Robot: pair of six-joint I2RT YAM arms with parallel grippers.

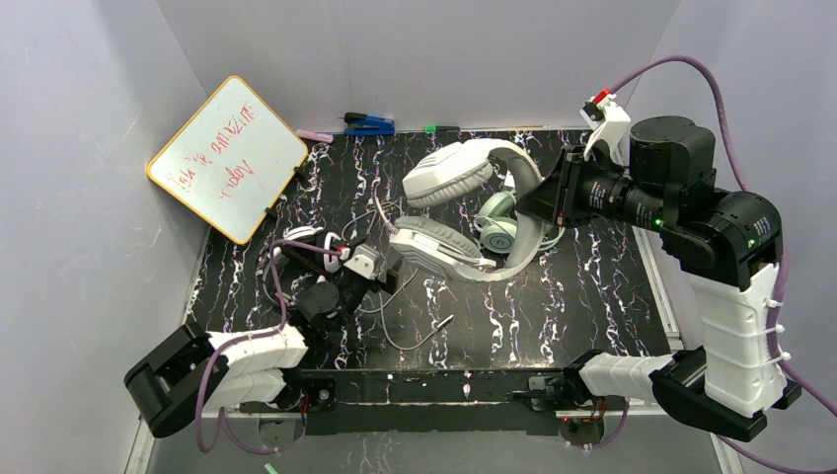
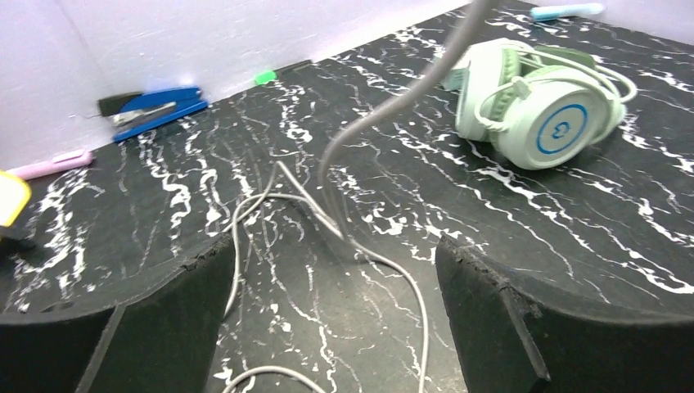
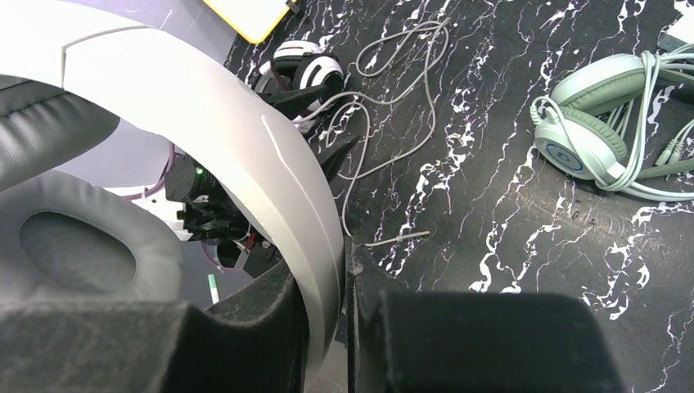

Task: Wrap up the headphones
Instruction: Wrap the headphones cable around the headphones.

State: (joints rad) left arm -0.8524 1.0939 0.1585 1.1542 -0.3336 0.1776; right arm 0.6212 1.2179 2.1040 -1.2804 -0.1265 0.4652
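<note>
Left arm low, jaws wide; right arm raised, jaws clamped

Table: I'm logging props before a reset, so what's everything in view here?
Table: one, black marbled, centre.
Grey-white headset: one, mid-table, held by its headband.
Mint-green headset: one, lying just behind it.
Black-and-white headset: one, left side.
Cable: one, grey, looped front left.
Whiteboard: one, yellow-framed, against left wall.
Blue tool: one, rear edge.
Pink pen: one, rear edge.
Left claw: open, over the cable.
Right claw: shut on grey-white headset.
</note>
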